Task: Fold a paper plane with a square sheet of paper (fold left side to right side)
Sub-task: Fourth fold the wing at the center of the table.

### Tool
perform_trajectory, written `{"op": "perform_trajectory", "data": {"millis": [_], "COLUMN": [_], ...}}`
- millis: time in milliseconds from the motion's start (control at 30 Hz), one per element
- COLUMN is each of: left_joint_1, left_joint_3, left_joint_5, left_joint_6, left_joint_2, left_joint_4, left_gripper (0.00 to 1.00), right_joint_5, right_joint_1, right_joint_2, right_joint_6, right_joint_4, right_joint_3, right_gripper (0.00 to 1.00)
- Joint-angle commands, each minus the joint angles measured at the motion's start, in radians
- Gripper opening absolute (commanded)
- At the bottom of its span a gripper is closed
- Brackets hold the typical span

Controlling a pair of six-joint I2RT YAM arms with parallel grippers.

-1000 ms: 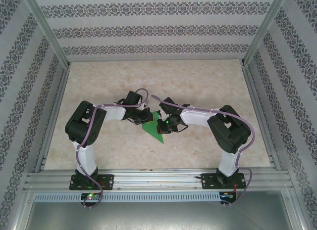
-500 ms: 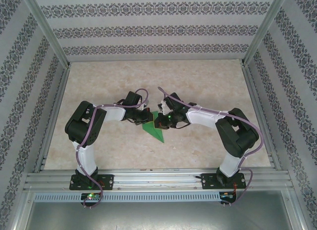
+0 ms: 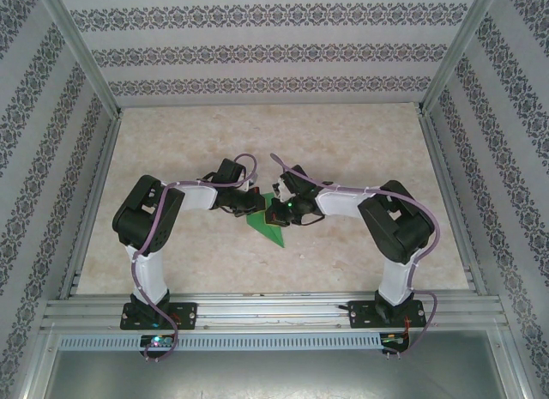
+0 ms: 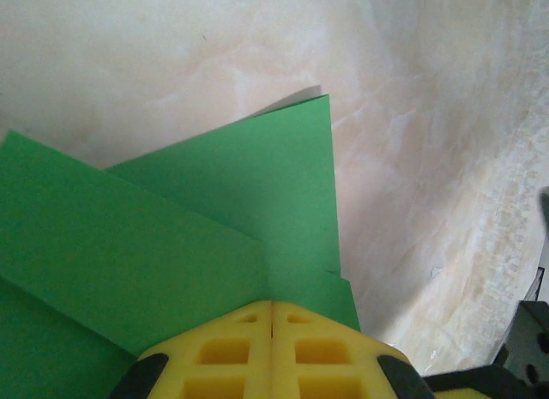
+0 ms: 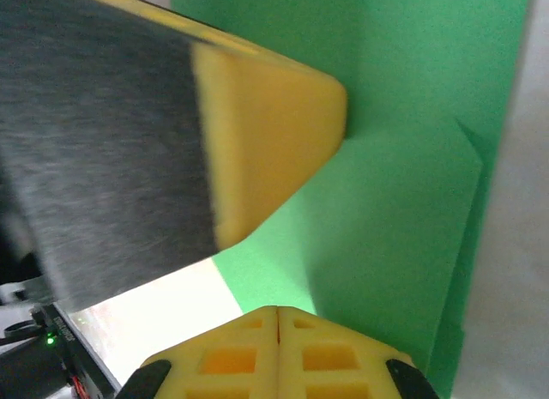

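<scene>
The bright green sheet of paper [image 3: 268, 225] lies on the table between the two arms, folded into a pointed shape with its tip toward the near edge. In the left wrist view its overlapping flaps [image 4: 214, 219] spread out ahead of my left gripper [image 4: 272, 303]. That gripper is shut, with its yellow tips resting on the paper. My right gripper [image 5: 276, 311] is also shut, its tips down on the paper [image 5: 403, 184] with nothing between them. From above, the left gripper [image 3: 255, 204] and right gripper [image 3: 274, 212] almost meet over the paper. The left gripper's yellow finger [image 5: 266, 124] shows close in the right wrist view.
The marble-look tabletop [image 3: 343, 142] stretches bare around the paper. Aluminium frame rails [image 3: 274, 309] run along the near edge, and patterned walls close in the back and sides. Purple cables [image 3: 249, 163] loop above both wrists.
The right arm swung its elbow outward and back, and its gripper slid slightly left over the paper. The left arm and the paper have stayed put.
</scene>
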Motion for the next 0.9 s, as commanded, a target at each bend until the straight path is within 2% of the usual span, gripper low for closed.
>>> {"op": "perform_trajectory", "data": {"millis": [0,467,867], "left_joint_1": [-0.002,-0.002,0.001], "left_joint_3": [-0.029,-0.033,-0.032], "left_joint_5": [-0.037,-0.054,-0.072], "left_joint_6": [-0.003,0.000,0.000], "left_joint_2": [0.021,0.021,0.024], "left_joint_4": [-0.033,-0.037,-0.045], "left_gripper": [0.00,0.00,0.00], "right_joint_5": [0.014,0.048,0.033], "right_joint_1": [0.012,0.018,0.045], "right_joint_2": [0.025,0.040,0.000], "right_joint_6": [0.009,-0.005,-0.026], "right_joint_4": [0.016,-0.074,-0.180], "right_joint_3": [0.031,0.014,-0.070], "right_gripper": [0.00,0.00,0.00]}}
